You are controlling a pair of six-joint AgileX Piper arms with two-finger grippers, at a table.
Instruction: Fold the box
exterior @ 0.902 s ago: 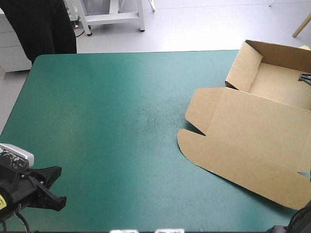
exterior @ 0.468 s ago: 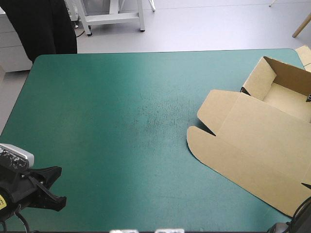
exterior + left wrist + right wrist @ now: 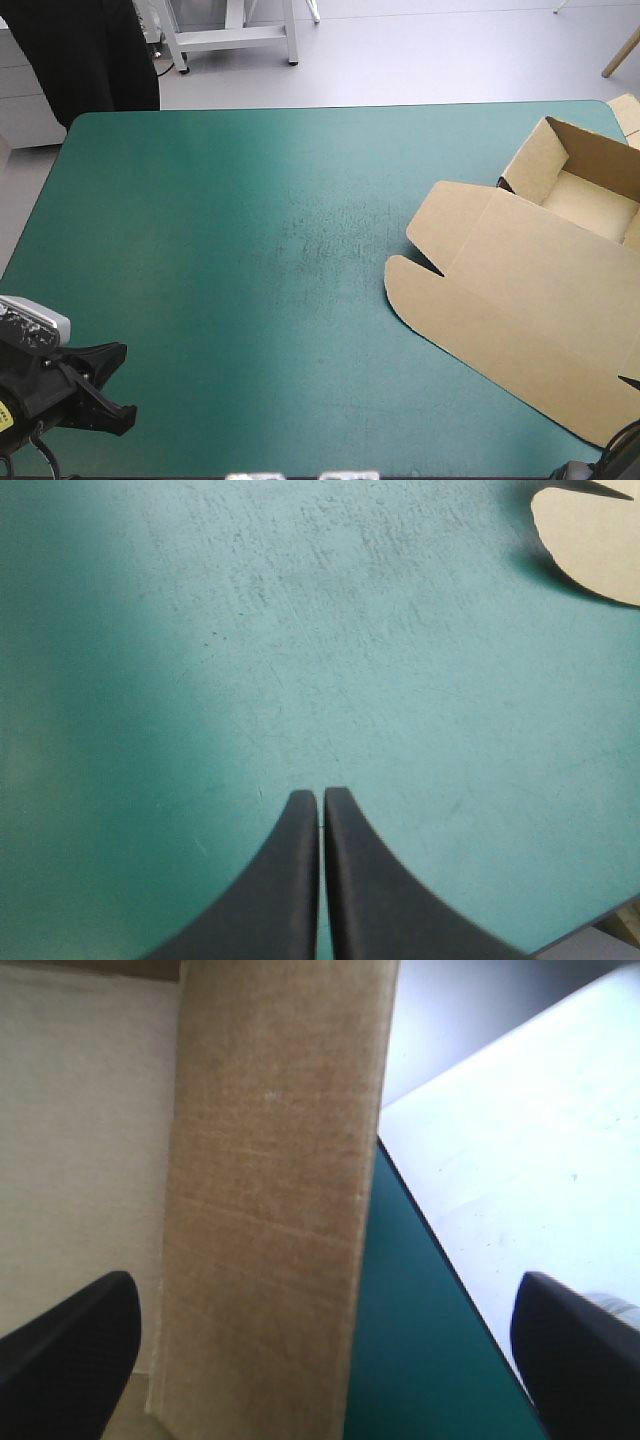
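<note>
over on the right side of the table (image 3: 220, 280), the box (image 3: 530, 280) lay as an open tray (image 3: 590, 205) with raised walls by the far right corner. its lid (image 3: 500, 320) was flat on the teal-green cover and ran off past the right edge. to my eye it was light, stiff board that would bend only along its creases and slide easily. a pinch on a wall's top edge or the lid's free edge looked the best hold. its long axis ran slantwise, from the table's middle toward the near right corner, and a rounded flap (image 3: 405, 285) pointed at the middle. the right gripper (image 3: 325, 1350) stood wide open, one brown wall (image 3: 270, 1210) between its black fingers. the left gripper (image 3: 320, 805) was closed on nothing, over bare cover by the near left corner, well apart from the box.
</note>
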